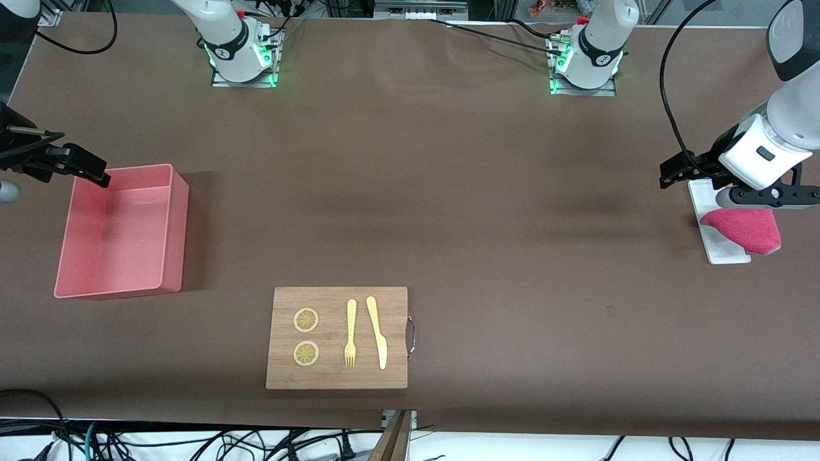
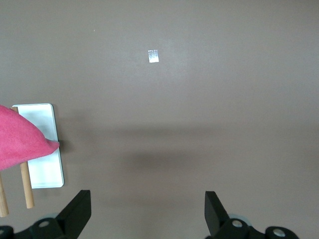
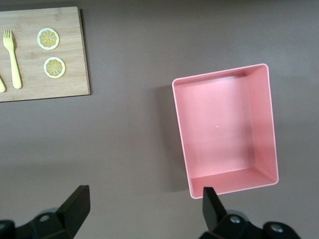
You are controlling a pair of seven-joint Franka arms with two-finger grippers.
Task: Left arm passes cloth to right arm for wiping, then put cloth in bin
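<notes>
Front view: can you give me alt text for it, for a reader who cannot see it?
A raspberry-pink cloth is draped over two wooden rods above a small white base at the left arm's end of a brown table, with the left gripper above it, jaws open. The right gripper hangs open-jawed over an empty pink bin.

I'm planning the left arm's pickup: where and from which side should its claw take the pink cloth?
Best guess: from above, pinching the raised, bunched part of the cloth where it drapes over the wooden rods. The hump stands proud of the white base, so the fingers can close on it. The left claw is open.
</notes>
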